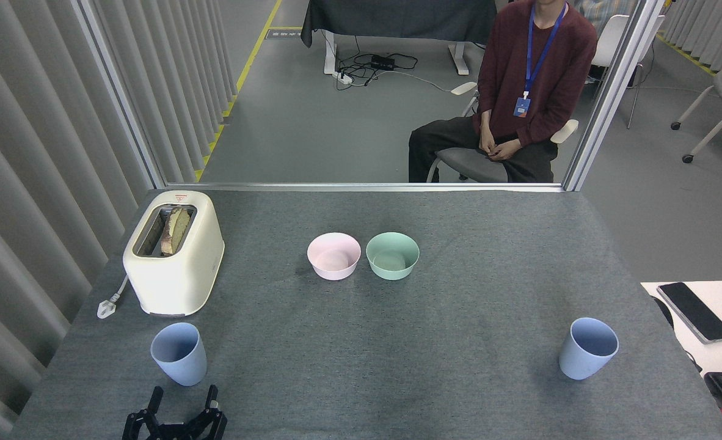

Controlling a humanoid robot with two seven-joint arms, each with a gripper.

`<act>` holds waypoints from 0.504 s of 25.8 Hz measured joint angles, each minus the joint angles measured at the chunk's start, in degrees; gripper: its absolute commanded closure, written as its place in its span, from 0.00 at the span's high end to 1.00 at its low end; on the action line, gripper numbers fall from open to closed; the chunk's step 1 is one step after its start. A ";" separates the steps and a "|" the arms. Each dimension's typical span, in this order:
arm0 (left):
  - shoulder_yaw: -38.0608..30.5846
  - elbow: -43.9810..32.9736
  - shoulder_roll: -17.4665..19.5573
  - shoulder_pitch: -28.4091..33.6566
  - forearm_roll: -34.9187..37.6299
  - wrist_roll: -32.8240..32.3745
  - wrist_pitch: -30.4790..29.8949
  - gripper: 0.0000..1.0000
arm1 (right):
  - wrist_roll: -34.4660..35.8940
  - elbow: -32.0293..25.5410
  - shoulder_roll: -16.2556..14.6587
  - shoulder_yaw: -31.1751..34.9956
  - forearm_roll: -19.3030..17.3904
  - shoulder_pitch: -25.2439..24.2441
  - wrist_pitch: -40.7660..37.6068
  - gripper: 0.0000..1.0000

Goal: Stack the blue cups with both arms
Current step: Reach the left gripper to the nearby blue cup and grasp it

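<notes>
Reaching for the left blue cup (178, 354) at the lower left of the frame looks like the step in hand: left pincer (182, 397) poking up from the bottom edge just below that cup, its two black fingers spread apart and empty, not yet touching the cup. Standing upright and mouth-up on the grey desk (397, 366), directly in front of the cream toaster (174, 250), so best approached low and straight from the near side, with fingers kept wide enough to straddle the tapered wall and closed around mid-height rather than at the rim, to avoid tipping a light tumbler or nudging it back into the toaster. No sign of the right pincer anywhere in the frame; right blue cup (588, 348) waiting upright at the lower right, well apart from its twin, near the desk's right edge. Worth leaving the pink bowl (334, 256) and mint-green bowl (392, 255) at centre untouched, and lifting clear before carrying inward
</notes>
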State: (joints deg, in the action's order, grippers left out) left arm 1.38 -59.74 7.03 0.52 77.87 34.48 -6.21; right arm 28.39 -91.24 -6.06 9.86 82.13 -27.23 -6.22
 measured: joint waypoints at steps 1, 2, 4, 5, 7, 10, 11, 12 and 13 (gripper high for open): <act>0.00 0.58 -0.02 -0.50 0.00 0.01 0.46 1.00 | 0.00 0.04 0.03 -0.01 0.05 0.04 0.00 1.00; 0.01 1.18 -0.03 -1.02 0.00 0.03 0.75 1.00 | 0.00 0.07 0.04 -0.01 0.07 0.05 0.00 1.00; 0.02 2.48 -0.04 -2.39 0.00 0.03 1.13 1.00 | 0.00 0.09 0.00 -0.01 0.11 0.13 0.00 1.00; 0.02 3.20 -0.03 -2.99 0.00 0.05 1.29 1.00 | 0.00 0.17 -0.05 -0.01 0.11 0.12 0.00 1.00; 0.03 4.81 -0.02 -4.47 0.00 0.07 1.40 1.00 | 0.00 0.33 -0.15 -0.01 0.13 0.18 0.00 1.00; 0.02 7.26 -0.01 -6.49 0.00 0.19 1.80 1.00 | 0.01 0.61 -0.22 -0.01 0.13 0.22 0.00 1.00; 0.02 8.22 0.00 -7.22 0.00 0.28 1.92 1.00 | 0.01 0.65 -0.22 -0.01 0.13 0.22 0.00 1.00; 0.01 9.09 0.00 -7.86 -0.01 0.29 2.15 1.00 | 0.01 0.71 -0.22 -0.01 0.13 0.24 0.00 1.00; 0.01 10.03 0.00 -8.59 -0.02 0.33 2.42 1.00 | 0.01 0.74 -0.22 -0.01 0.15 0.24 0.00 1.00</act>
State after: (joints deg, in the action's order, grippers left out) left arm 1.39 -49.71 7.03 -8.06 77.85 34.81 -3.79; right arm 28.40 -90.50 -6.28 9.85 82.28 -26.99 -6.22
